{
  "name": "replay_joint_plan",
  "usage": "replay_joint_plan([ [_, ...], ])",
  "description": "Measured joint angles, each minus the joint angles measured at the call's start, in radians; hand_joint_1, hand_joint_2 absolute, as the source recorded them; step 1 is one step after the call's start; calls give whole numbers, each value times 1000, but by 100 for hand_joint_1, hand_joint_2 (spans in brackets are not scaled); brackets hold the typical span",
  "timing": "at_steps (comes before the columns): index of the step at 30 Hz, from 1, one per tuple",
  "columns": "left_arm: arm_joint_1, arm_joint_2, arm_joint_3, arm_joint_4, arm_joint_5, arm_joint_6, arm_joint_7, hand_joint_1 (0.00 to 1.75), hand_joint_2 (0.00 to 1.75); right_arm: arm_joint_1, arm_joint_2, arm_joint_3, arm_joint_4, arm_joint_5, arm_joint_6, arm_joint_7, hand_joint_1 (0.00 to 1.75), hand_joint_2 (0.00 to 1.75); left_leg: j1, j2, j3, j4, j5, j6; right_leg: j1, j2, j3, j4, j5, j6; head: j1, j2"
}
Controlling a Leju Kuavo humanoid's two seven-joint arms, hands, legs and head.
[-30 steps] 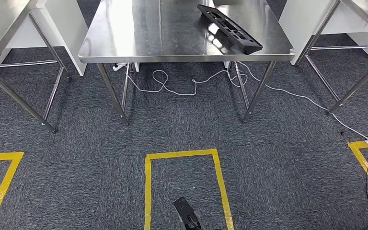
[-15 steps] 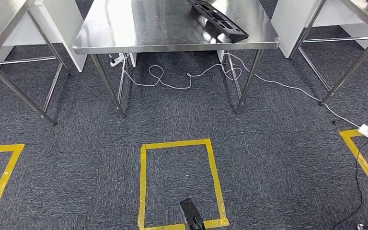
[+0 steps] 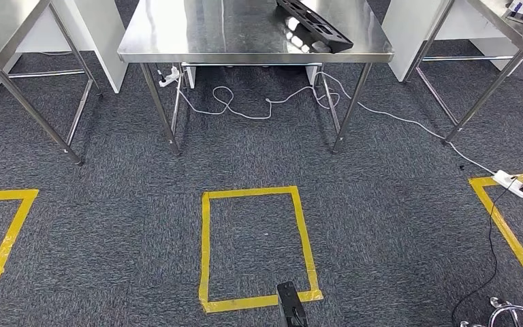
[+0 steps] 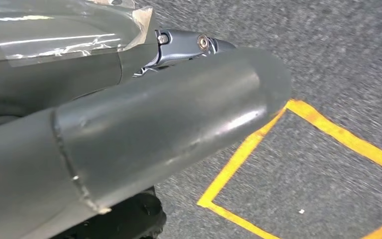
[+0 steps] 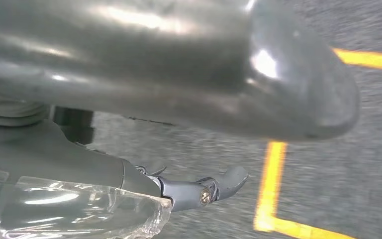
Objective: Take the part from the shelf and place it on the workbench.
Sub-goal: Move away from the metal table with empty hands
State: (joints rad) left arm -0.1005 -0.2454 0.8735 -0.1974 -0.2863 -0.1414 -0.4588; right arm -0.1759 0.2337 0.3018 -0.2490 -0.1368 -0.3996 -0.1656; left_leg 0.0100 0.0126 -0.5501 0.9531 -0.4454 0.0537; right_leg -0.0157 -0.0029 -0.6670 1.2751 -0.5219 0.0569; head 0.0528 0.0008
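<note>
Resting place of part: the black part [image 3: 315, 22] lies flat on the steel workbench [image 3: 197, 37], near its front right corner, with open slots along its length.
Workbench: 1 polished top on 4 steel legs, standing on dark grey carpet [image 3: 122, 225].
Left hand: the left hand [image 4: 129, 134] is seen from close behind, as a thick grey thumb and a ribbed cover under clear film; nothing shows in it, and I cannot tell how its fingers lie.
Right hand: the right hand [image 5: 179, 69] is seen the same way, with 1 darker finger [image 5: 219, 185] extended and bare; whether the fingers are spread or curled cannot be judged.
Floor marking: a yellow tape rectangle [image 3: 208, 245] lies on the carpet in front of the workbench.
Cable: a white cable [image 3: 259, 109] coils under the workbench and runs to a power strip [image 3: 511, 183].
</note>
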Motion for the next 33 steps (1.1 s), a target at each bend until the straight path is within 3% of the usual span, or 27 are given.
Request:
replay_joint_plan([
  [2,1,-1,1,0,4,-1,1,0,0,3,-9,-1,2,5,14,18,0,0,-2,0,-13,6,13,-8,2,0,119,-149,20,3,1,0],
  [3,1,-1,1,0,5,-2,2,0,0,3,-13,-1,3,10,19,24,0,0,-5,0,-18,12,19,-12,4,0,174,-230,15,-2,1,0],
  [5,0,-2,1,1,5,-2,3,0,0,3,-17,-1,4,20,23,32,0,0,-10,1,-29,22,29,-22,9,1,223,-319,1,-13,1,0],
  [7,0,-2,1,1,5,-1,5,0,0,7,-20,-1,4,24,22,39,0,0,-7,0,-39,31,26,-32,-1,1,213,-328,0,-30,-1,0],
  [8,0,-2,1,1,4,-1,6,0,0,9,-20,-1,5,24,22,43,0,0,-5,-2,-48,51,4,-38,-7,0,210,-329,4,-41,-2,0],
  [11,2,-2,1,1,3,-2,7,0,0,11,-21,-1,6,20,24,49,0,0,2,-8,-111,217,-118,-55,-10,-5,194,-329,21,-67,-3,0],
  [12,2,-2,1,1,3,-2,7,0,0,13,-22,-1,6,18,24,49,0,0,4,-9,-132,281,-146,-59,-9,-6,190,-328,25,-68,-3,0],
  [13,2,-2,1,1,2,-2,7,0,0,15,-22,-1,6,15,24,49,0,0,7,-10,-140,318,-154,-63,-9,-7,186,-327,29,-68,-3,0],
  [14,3,-1,1,1,1,-2,7,0,0,17,-23,-1,7,12,24,49,0,0,10,-10,-129,318,-141,-65,-9,-7,183,-324,33,-66,-3,0],
  [15,3,-1,1,1,-1,-2,8,0,0,19,-24,-1,7,8,24,49,0,0,13,-10,-99,278,-114,-66,-9,-7,181,-322,34,-64,-3,0],
  [17,2,0,1,1,-4,-2,8,0,0,21,-25,-2,8,2,24,49,0,0,17,-11,-12,138,-55,-64,-8,-6,176,-315,36,-61,-3,0],
  [19,1,-1,0,1,-6,-2,9,0,0,21,-25,-2,8,-3,24,48,0,0,16,-13,35,51,-35,-59,-2,-5,168,-310,38,-53,-3,0],
  [24,1,-3,0,1,-7,-2,10,0,0,22,-29,-3,9,-8,24,47,0,0,1,-15,26,26,-33,-47,10,-5,146,-303,45,-44,3,0],
  [28,-2,-3,-1,1,-12,-2,11,0,0,22,-32,-11,9,-39,39,42,0,0,-14,-15,20,30,-29,-29,-1,-5,141,-309,56,-24,2,0],
  [33,-3,-2,-3,1,-19,-2,11,0,0,28,-33,-55,10,-110,59,28,0,0,-21,-15,0,41,-21,-14,-9,-5,133,-310,70,-3,2,0],
])
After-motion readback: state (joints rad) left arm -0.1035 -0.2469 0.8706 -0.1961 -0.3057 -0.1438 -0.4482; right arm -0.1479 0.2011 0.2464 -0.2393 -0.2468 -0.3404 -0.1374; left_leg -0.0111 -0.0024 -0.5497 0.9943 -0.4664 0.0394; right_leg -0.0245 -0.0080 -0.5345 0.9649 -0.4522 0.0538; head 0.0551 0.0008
